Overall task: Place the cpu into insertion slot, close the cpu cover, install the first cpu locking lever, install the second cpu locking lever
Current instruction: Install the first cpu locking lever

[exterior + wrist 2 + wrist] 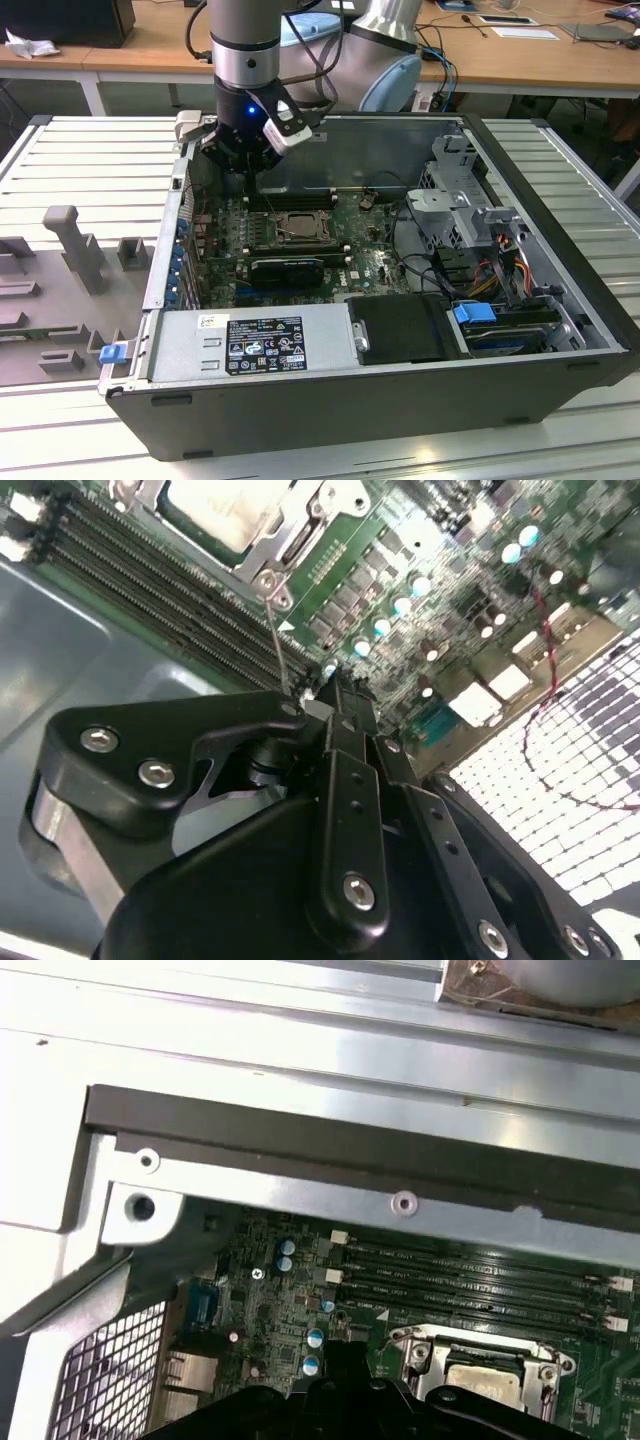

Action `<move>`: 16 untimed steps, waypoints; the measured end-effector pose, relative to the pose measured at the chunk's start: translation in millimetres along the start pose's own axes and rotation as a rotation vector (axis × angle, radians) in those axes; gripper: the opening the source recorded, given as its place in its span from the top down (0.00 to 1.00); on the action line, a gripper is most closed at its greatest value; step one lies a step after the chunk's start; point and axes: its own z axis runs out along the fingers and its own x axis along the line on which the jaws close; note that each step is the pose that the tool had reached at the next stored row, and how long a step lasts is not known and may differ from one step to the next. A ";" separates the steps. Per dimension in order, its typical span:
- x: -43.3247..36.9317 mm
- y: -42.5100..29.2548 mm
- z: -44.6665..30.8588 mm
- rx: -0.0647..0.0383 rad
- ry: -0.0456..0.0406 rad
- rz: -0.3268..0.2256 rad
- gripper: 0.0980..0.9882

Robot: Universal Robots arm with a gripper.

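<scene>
Exterior view: the gripper (238,172) hangs inside the computer case (560,300), at eleven o'clock of the insertion slot (272,238). A black card (288,268) lies at the slot's six o'clock. The power-supply label (265,345) is too small to read.

Second wrist view: the fingers (345,735) are drawn together, and a thin lever rod (278,640) reaches their tips. The cpu (215,515) sits under the cpu cover (300,530).

First wrist view: the cpu (485,1378) lies beside the memory slots (480,1270).

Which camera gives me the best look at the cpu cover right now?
The exterior view: the whole cpu cover shows there, seen from above. The second wrist view catches one corner, cut by the picture's edge; the first wrist view shows one side, likewise cut.
</scene>
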 end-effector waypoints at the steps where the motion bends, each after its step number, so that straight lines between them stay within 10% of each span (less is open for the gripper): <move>1: -0.1 0.2 0.0 0.000 -0.0023 0.010 0.99; 16: -17.4 0.0 -0.3 -0.001 -0.0050 0.023 0.99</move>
